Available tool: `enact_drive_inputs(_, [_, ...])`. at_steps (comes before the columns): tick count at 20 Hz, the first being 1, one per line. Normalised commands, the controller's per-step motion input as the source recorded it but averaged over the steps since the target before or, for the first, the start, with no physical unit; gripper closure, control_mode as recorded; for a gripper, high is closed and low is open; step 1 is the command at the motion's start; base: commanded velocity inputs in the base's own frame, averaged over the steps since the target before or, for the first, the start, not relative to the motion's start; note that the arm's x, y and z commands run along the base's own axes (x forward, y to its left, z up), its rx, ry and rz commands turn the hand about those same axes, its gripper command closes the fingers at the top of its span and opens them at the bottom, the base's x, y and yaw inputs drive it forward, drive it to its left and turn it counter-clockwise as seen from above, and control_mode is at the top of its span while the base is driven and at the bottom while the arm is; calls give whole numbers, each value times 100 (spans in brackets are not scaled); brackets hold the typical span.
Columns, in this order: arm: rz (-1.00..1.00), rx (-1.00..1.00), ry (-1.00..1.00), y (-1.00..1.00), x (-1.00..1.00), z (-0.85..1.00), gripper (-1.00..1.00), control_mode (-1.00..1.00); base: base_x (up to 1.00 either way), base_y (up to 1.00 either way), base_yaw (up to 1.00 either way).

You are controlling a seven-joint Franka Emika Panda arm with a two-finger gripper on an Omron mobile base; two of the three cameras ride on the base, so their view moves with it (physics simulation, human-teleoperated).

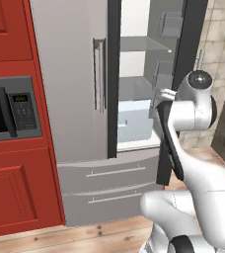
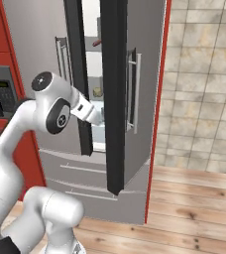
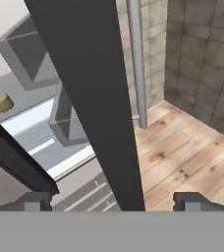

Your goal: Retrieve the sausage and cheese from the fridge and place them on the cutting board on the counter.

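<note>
- The fridge [image 1: 80,99] has its right door [image 2: 114,99] swung partly out, edge-on to the arm, so the shelves show through the gap.
- The gripper [image 3: 118,201] sits at that door's dark edge with its fingers spread wide and the edge between them.
- The cheese [image 3: 2,103] rests on a shelf inside, well left of the door edge.
- A dark red shape that may be the sausage [image 2: 98,42] lies on a higher shelf.
- Reaching either likely doesn't need the door open further.

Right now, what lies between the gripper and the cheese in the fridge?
In the hand view, the gripper straddles the dark door edge; left of it, open shelf space leads to the cheese.
</note>
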Motion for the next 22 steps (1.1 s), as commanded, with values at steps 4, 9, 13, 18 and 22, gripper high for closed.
enact_drive_inputs(4, [-34,30,3,86,89,0,-100,-100,0,0,0])
enact_drive_inputs(9, [-34,43,0,62,82,-7,-100,-100,0,0,0])
enact_drive_inputs(13, [-34,40,0,57,50,0,-100,-100,0,0,0])
enact_drive_inputs(18, [-32,18,-11,1,61,-28,-100,-100,0,0,0])
enact_drive_inputs(22, [-36,10,-12,6,61,-49,-100,-100,0,0,0])
